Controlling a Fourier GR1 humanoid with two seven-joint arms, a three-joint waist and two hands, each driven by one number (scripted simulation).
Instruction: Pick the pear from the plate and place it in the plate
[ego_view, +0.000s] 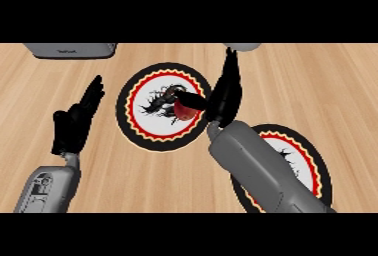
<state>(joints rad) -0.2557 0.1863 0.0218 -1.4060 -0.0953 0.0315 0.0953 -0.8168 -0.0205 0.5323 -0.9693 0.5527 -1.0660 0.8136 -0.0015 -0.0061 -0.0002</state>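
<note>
The pear (184, 111) — red, partly hidden — lies on the upper plate (140, 90), toward that plate's 3 o'clock side, just right of its dark central pattern. The right hand (224, 95) stands over the plate's 3 o'clock rim, its fingers (229, 67) extended toward 12 o'clock and held together; the thumb (193, 100) reaches across toward 9 o'clock and touches the pear's top. Whether the fingers close on the fruit from the far side cannot be told. The grey right forearm (255, 167) runs from the hand toward 5 o'clock and covers much of the second plate (306, 155), which sits near the first at its 4 o'clock.

The left hand (77, 120) rests at the 9 o'clock side of the desk (325, 90) — fingers straight, held together, pointing up, holding nothing. A grey appliance (70, 50) sits at 11 o'clock by the upper edge.
</note>
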